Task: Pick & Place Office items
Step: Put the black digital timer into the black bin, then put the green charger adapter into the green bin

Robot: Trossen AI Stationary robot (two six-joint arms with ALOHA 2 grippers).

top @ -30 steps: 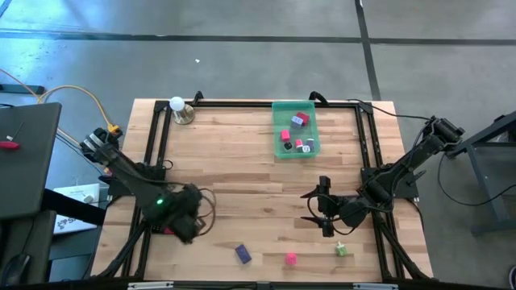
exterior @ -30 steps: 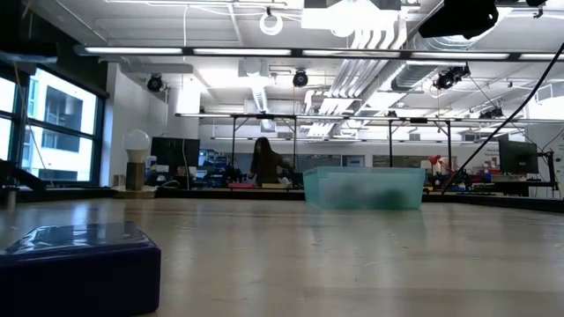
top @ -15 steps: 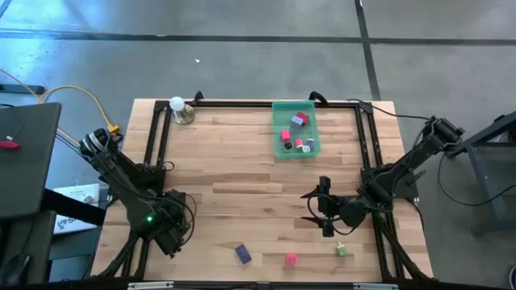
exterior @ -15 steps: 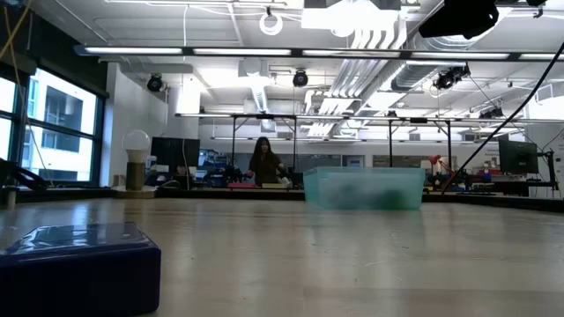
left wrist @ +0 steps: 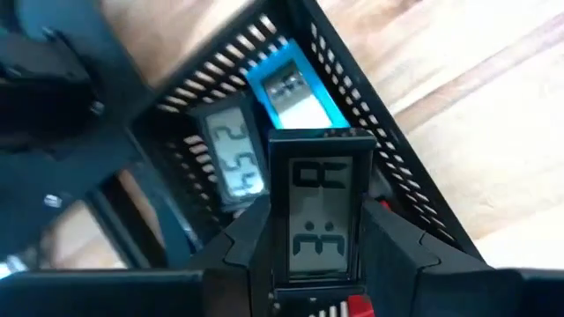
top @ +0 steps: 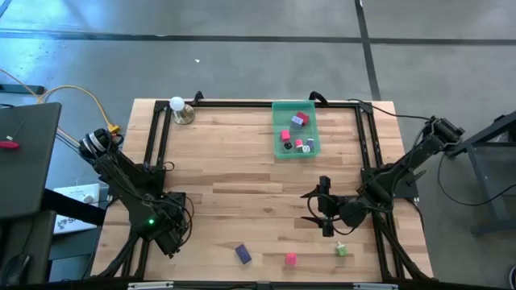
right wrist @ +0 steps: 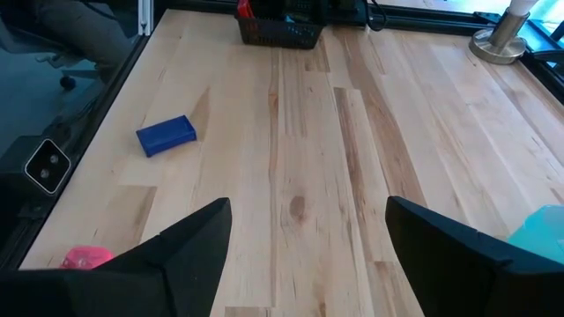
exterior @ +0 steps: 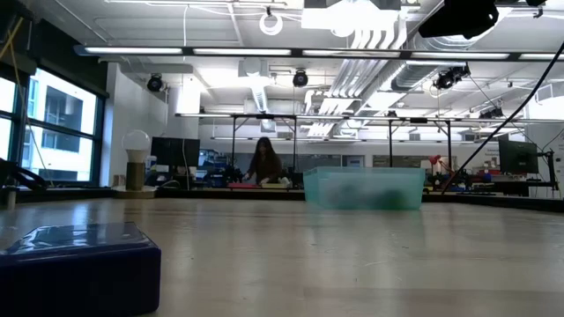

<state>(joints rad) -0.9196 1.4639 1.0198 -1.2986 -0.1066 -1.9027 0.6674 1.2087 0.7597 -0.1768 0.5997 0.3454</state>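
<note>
Left wrist view: small clock (left wrist: 319, 220) between pincer (left wrist: 319, 264) fingers

In the high view the left gripper (top: 168, 235) is buried under its own arm, so its fingers are hidden. The pieces in the green tray (top: 280, 150) are too small to identify. In the low view a dark block (exterior: 79, 264) is cut off by the edge, and the tray's contents are blurred.

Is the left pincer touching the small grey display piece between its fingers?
Touching. The left wrist view shows the left pincer closed on the grey display piece, its sides pressed between both fingers, above the black mesh basket.
</note>
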